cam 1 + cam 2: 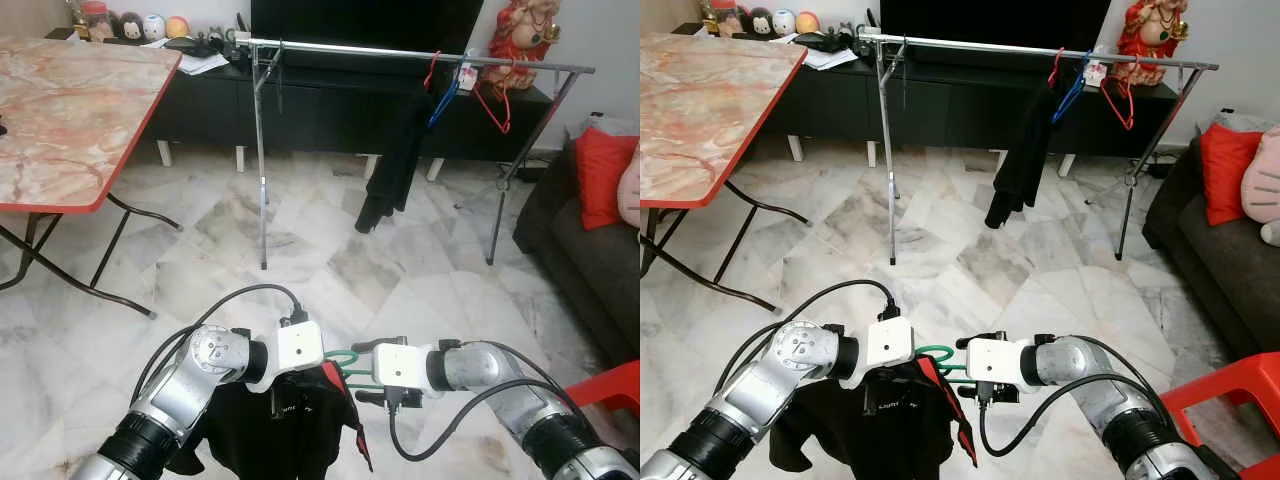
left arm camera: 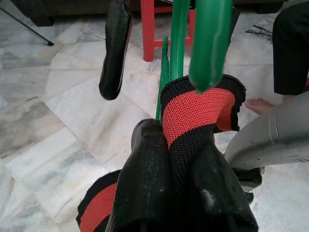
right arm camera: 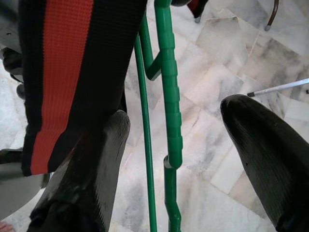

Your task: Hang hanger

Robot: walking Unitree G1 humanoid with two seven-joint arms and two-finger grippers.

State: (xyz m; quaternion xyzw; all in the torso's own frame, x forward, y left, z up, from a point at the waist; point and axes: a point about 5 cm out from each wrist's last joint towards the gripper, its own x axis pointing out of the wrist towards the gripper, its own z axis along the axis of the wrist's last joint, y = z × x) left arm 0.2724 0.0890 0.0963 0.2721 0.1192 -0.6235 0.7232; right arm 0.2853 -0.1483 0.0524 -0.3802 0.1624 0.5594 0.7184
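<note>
A green plastic hanger (image 1: pixel 342 358) is only partly inside a black garment with red trim (image 1: pixel 290 420) low in front of me, between both arms. My left gripper (image 2: pixel 178 140) is shut on the garment's red and black knitted collar (image 2: pixel 193 108), right beside the hanger's neck. My right gripper (image 3: pixel 178 113) stands open, its two fingers wide apart on either side of the hanger's green bars (image 3: pixel 169 96). The clothes rack's steel rail (image 1: pixel 360 50) runs across the room well ahead of me.
On the rail hang a black garment (image 1: pixel 395 160), a blue hanger (image 1: pixel 440 100) and a red hanger (image 1: pixel 495 105). A marble-topped folding table (image 1: pixel 60 120) stands at the left, a dark sofa (image 1: pixel 590 250) and a red stool (image 1: pixel 610 385) at the right. Marble floor lies between me and the rack.
</note>
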